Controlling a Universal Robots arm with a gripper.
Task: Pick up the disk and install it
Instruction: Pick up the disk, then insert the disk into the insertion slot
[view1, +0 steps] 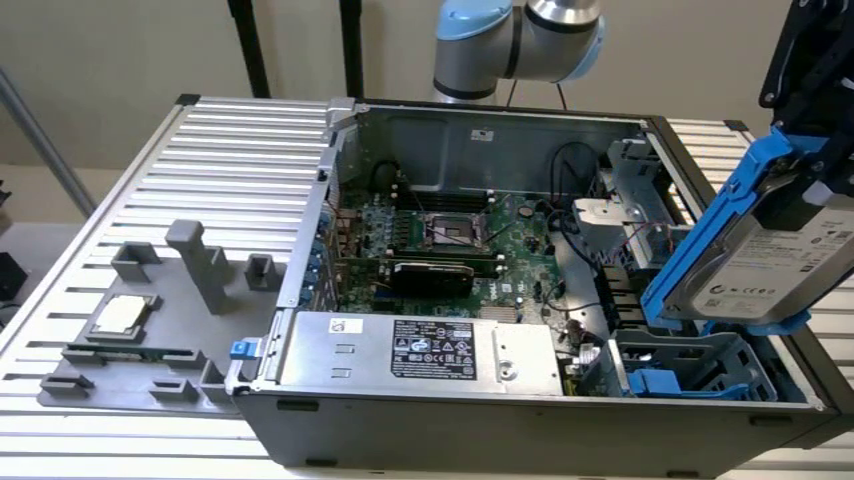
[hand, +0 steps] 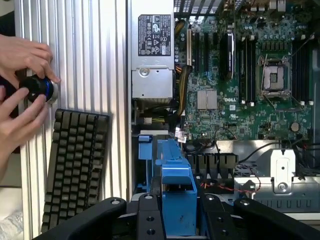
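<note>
The disk (view1: 770, 262) is a silver-grey drive with a white label and blue rails. It hangs tilted on edge above the right side of the open computer case (view1: 534, 410). My gripper (view1: 809, 165) comes down from the exterior view's upper right and is shut on the disk's upper end. In the wrist view the disk's blue rail (hand: 176, 195) sits clamped between my black fingers (hand: 146, 216), with my gripper (hand: 177, 212) above the case interior. Below the disk lies the drive bay (view1: 687, 368), with a blue plastic part in it.
Inside the case are a green motherboard (view1: 441, 235) and a silver power supply (view1: 414, 348) with a black label. A grey fixture (view1: 147, 355) on the slatted table holds a small square chip (view1: 120, 315). A person's hands (hand: 22, 95) work a knob beside a black keyboard (hand: 75, 165).
</note>
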